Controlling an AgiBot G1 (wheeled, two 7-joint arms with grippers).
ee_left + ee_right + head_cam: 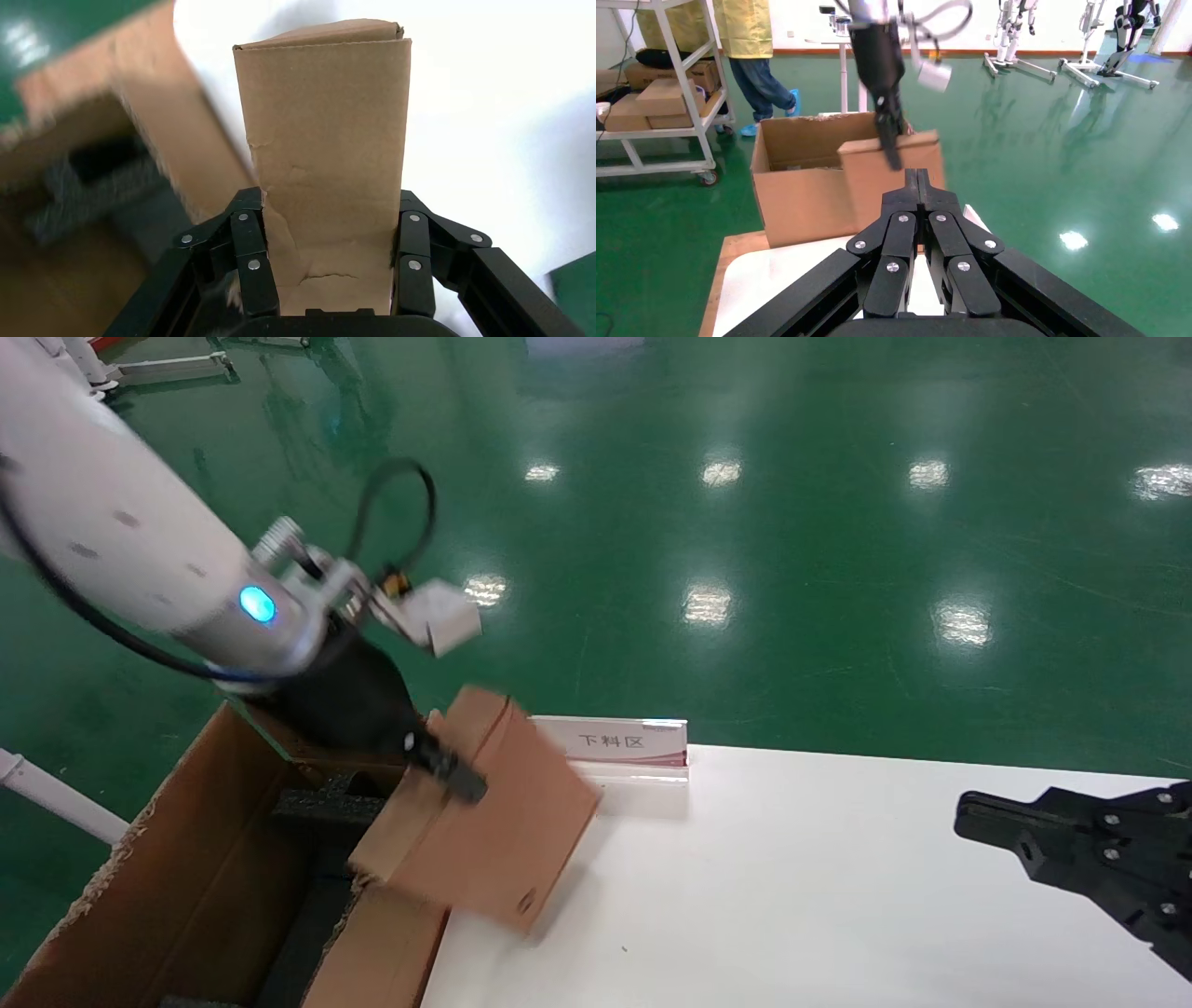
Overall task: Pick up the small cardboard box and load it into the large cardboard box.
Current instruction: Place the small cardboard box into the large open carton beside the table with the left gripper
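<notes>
White sign [622, 743] reading 下料区

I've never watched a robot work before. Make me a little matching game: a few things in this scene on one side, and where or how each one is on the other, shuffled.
Things:
1. small cardboard box
2. large cardboard box
3. right gripper
4. white table

States:
A. shut, holding nothing, off to the side over the table
B. tilted in the air, clamped by the left gripper
C. open-topped, ragged rim, beside the table
D. carries a small sign at its far edge

Pairs: 1-B, 2-C, 3-A, 4-D
</notes>
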